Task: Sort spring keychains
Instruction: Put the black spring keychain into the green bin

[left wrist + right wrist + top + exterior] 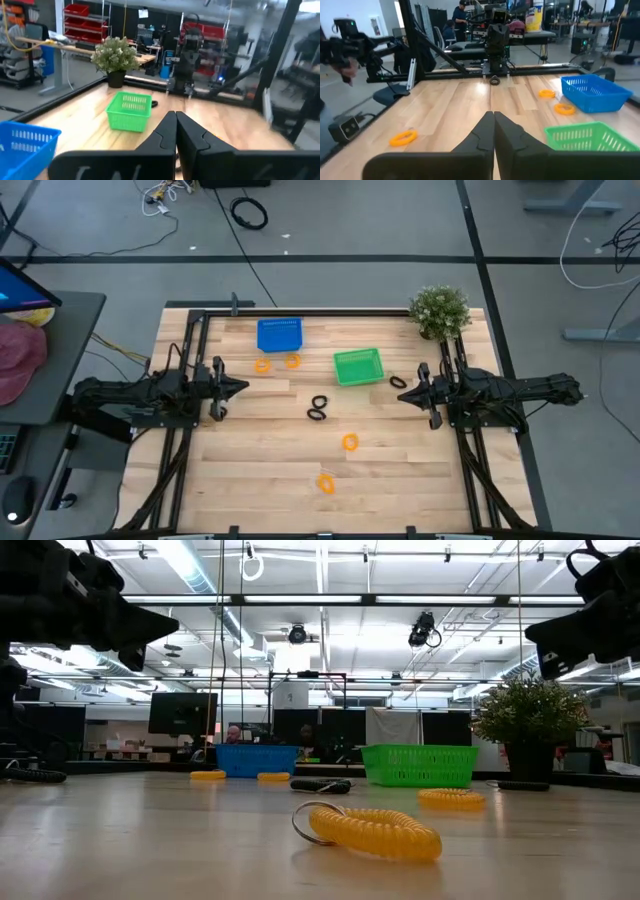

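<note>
Small coiled loops: the orange spring keychains (349,442) and the black spring keychains (318,407) lie scattered mid-worktop (no writing is readable). The left gripper (240,387) and the right gripper (403,396) hover at opposite edges, fingers pressed together, empty.

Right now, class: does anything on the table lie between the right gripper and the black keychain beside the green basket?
Nothing visible does. The right gripper hangs just beside the black keychain, with only bare table between; the green basket sits beyond it.

A robotics lab — red parts bins (82,11) on racks, monitors (183,712), strip lights, cabled floor.
</note>
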Controlling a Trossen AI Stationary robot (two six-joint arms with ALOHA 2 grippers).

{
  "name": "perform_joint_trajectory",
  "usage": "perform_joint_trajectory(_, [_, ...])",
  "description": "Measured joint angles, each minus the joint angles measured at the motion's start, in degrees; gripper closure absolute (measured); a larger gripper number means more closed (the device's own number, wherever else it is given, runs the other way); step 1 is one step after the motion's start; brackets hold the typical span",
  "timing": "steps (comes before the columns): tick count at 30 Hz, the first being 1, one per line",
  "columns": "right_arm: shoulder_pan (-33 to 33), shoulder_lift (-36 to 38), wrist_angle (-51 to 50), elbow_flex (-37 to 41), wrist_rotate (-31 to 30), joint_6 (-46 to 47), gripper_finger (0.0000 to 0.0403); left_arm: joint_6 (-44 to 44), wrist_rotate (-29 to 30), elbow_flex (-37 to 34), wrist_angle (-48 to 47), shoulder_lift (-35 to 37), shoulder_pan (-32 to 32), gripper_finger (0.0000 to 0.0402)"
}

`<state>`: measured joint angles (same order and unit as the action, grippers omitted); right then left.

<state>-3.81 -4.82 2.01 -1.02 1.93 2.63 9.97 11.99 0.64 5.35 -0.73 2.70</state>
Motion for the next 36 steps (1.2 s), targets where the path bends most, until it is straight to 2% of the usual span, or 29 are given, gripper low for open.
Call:
perform_joint_trajectory(2, [0.02,-0.03,3.16,0.02,-0.40,-0.65,0.0396,2.74,0.29,0.00,2.57,0.00,0.00,0.0399])
perform_joint_trajectory(4, [0.00,0.00,8.60,0.02,-3.60,-0.07,0.0396,3.80,2.10,0.00,4.50,0.00,0.00,0.0399])
perform_joint_trajectory(7, [0.02,0.00,19.70,0.02,-12.92,1.25,0.0396,2.59,6.64,0.00,9.30,-0.02,0.02,0.0399])
perform_joint_trajectory(10, [0.03,0.04,31.07,0.00,-19.47,-4.14,0.0397,1.35,10.56,0.00,14.69,-0.02,0.00,0.0399])
perform_joint_trajectory(15, [0.02,0.03,41.50,0.00,-20.51,-14.16,0.0397,-0.32,12.22,0.00,23.50,-0.01,0.00,0.0399])
perform_joint_trajectory(18, [0.02,-0.04,43.11,-0.70,-20.52,-15.70,0.0397,-4.48,12.32,0.30,26.90,0.00,0.00,0.0399])
perform_joint_trajectory(21, [0.02,-1.91,43.11,-4.81,-20.21,-17.75,0.0397,-9.11,13.35,2.72,26.61,-0.40,0.00,0.0400])
perform_joint_trajectory(27, [0.09,-11.77,35.47,-20.28,-19.58,-26.32,0.0398,-19.02,20.37,14.05,26.51,-9.65,0.00,0.0400])
perform_joint_trajectory(33, [0.11,-22.54,32.89,-36.47,-24.18,-28.76,0.0398,-24.10,25.41,31.81,25.14,-22.10,0.00,0.0398])
perform_joint_trajectory(36, [0.11,-25.69,32.18,-42.02,-24.23,-28.90,0.0398,-24.28,31.18,41.00,20.46,-28.02,0.04,0.0398])
